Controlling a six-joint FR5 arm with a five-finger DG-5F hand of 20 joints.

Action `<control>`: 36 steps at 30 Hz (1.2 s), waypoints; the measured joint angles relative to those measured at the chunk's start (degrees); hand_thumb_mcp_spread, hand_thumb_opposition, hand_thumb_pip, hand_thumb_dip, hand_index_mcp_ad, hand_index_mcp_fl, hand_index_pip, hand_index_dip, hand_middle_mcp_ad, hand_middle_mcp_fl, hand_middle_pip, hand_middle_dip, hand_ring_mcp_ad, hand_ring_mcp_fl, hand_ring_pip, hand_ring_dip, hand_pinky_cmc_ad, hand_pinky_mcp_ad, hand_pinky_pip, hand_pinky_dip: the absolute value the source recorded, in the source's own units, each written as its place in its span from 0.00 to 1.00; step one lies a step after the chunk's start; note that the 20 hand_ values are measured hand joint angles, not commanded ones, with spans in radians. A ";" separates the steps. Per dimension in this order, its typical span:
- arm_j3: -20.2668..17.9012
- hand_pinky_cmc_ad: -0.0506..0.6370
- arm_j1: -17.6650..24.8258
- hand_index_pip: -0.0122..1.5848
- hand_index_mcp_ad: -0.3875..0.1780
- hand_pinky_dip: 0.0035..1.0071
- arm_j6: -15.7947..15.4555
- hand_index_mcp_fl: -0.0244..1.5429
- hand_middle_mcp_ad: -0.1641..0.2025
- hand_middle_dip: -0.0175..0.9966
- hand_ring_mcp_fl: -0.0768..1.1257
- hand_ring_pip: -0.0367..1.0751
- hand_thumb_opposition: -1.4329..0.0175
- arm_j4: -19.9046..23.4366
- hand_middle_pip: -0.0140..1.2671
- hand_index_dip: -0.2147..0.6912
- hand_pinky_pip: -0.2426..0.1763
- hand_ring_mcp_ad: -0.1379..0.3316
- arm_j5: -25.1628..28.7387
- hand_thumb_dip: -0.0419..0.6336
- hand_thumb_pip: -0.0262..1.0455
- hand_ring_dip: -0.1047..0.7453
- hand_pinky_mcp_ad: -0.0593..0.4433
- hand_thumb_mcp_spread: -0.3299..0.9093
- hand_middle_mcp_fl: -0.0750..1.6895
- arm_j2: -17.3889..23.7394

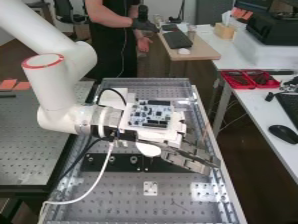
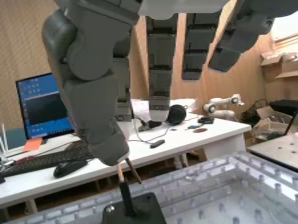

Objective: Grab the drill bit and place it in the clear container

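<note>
Straight-fingered hand (image 1: 187, 161) beside drill bit (image 2: 120, 173) in black stand (image 2: 141, 210), perhaps touching

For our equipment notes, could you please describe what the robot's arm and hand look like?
The arm is white with rounded joints, one cap ringed in red. The hand is dark grey, with blocky, segmented fingers. The wrist carries a circuit board, black cable and white cable.

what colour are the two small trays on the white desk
Both trays are red, seen best in the high view.
</note>
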 joint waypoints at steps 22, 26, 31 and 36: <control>-4.12 0.53 3.69 0.80 0.27 0.18 -2.36 0.43 0.61 0.68 0.23 0.12 0.36 2.65 0.12 0.39 0.59 0.56 -4.63 0.46 0.43 0.37 0.44 0.85 0.37 12.30; -4.57 0.53 5.25 0.80 0.27 0.18 -2.32 0.43 0.61 0.68 0.23 0.12 0.36 2.81 0.12 0.39 0.59 0.56 -6.06 0.46 0.43 0.37 0.45 0.85 0.37 13.41; -5.35 0.53 7.76 0.80 0.27 0.18 -1.37 0.43 0.61 0.68 0.23 0.12 0.36 3.09 0.12 0.39 0.59 0.57 -7.84 0.46 0.43 0.37 0.45 0.85 0.37 14.35; -6.00 0.53 10.39 0.80 0.28 0.18 -0.14 0.43 0.61 0.68 0.22 0.12 0.36 3.52 0.12 0.39 0.59 0.56 -9.68 0.46 0.43 0.37 0.45 0.84 0.38 14.71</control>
